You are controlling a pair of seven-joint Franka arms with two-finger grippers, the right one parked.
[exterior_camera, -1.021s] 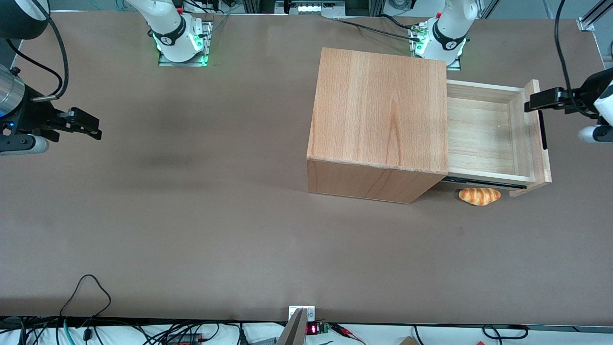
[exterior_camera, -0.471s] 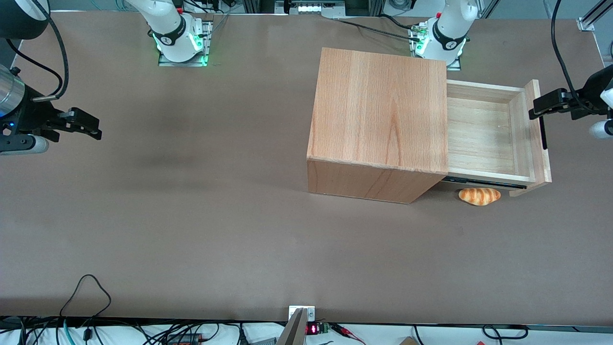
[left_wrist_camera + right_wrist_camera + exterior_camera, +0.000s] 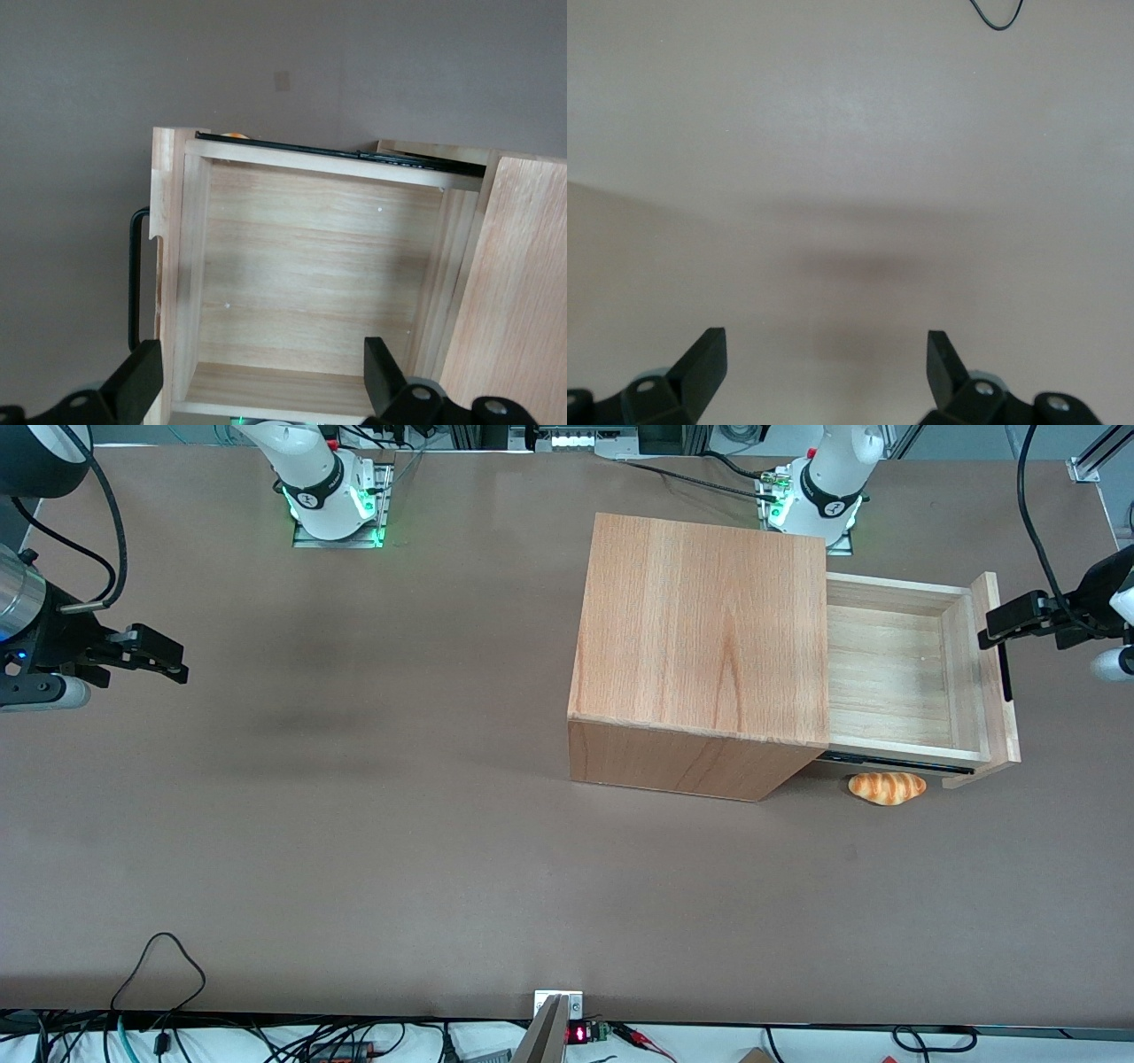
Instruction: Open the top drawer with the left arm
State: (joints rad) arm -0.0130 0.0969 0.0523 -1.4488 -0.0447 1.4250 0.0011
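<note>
The top drawer (image 3: 886, 677) stands pulled well out of the wooden cabinet (image 3: 709, 638), its pale plank bottom bare. A long black bar handle (image 3: 1005, 673) runs along its front panel (image 3: 997, 682). My left arm's gripper (image 3: 989, 627) hovers above the front panel, at the end of the handle farther from the front camera, touching neither. In the left wrist view the gripper (image 3: 261, 381) is open, nothing between its fingers. It looks down into the drawer (image 3: 310, 266), with the handle (image 3: 135, 274) and front panel (image 3: 164, 221) near one finger (image 3: 140, 382).
A small bread roll (image 3: 887, 787) lies on the brown table (image 3: 399, 824) under the drawer's nearer corner, beside the cabinet. The cabinet's top (image 3: 518, 301) shows next to the drawer in the left wrist view. Cables run along the table's near edge.
The left gripper has barely moved. The drawer has stayed where it was.
</note>
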